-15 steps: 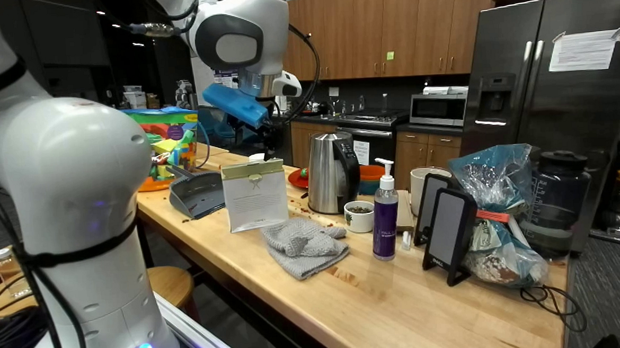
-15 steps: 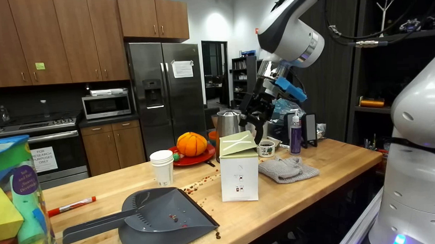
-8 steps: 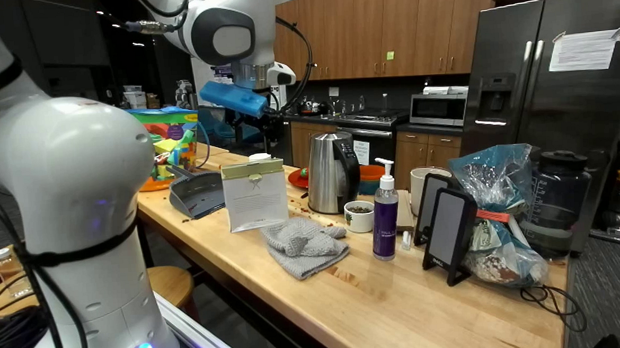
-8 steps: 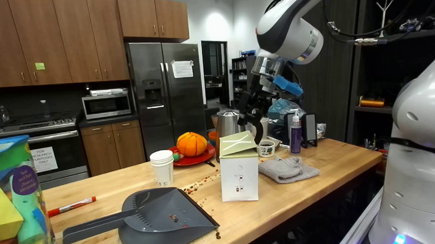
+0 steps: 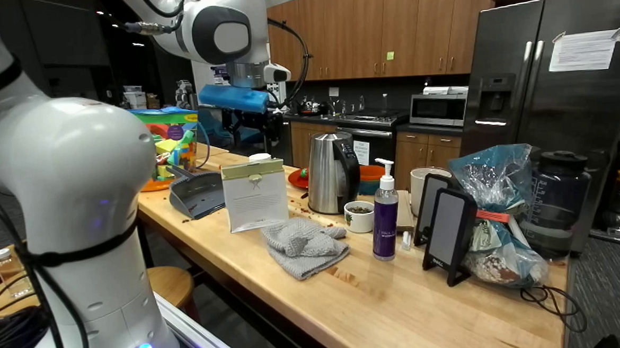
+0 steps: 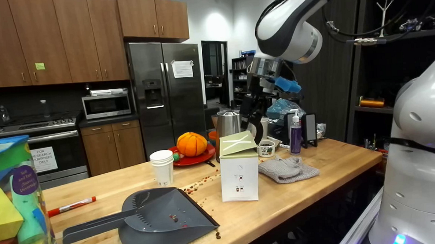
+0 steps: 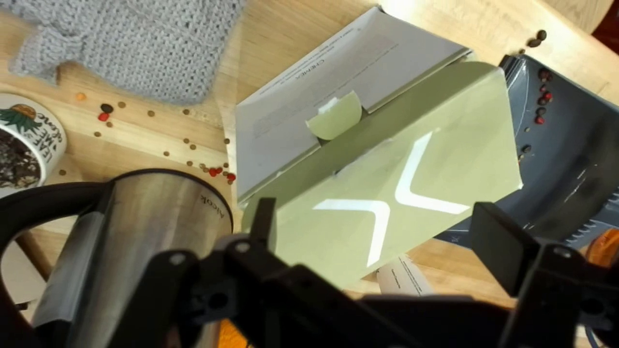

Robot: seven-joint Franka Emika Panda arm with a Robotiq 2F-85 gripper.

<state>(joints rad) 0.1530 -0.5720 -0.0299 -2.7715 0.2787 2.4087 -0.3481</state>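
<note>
Box [image 6: 239, 172] upright, white, green lid [image 7: 454, 145] with white chevrons [image 7: 381, 224]; gripper [image 7: 379, 232] near, fingers [image 7: 500, 244] spread; wood counter [image 6: 344, 158] strewn with grains [image 7: 213, 172], fridge [image 6: 183, 105] and brown cupboards [image 6: 48, 37] beyond

Brown wooden cabinets [image 6: 52, 37] line the upper left in an exterior view, above a microwave [image 6: 106, 106] and a dark stove [image 6: 66, 145]. Left of centre, a steel refrigerator [image 6: 185, 108] stands near a dark doorway [image 6: 215, 74]; light [image 6: 216, 19] glows on the white wall [image 6: 245, 10]. In an exterior view, a pale tabletop [image 5: 402, 312] crosses lower centre, with grey carpet [image 5: 613, 285] right and a round stool [image 5: 171, 286] lower left.
</note>
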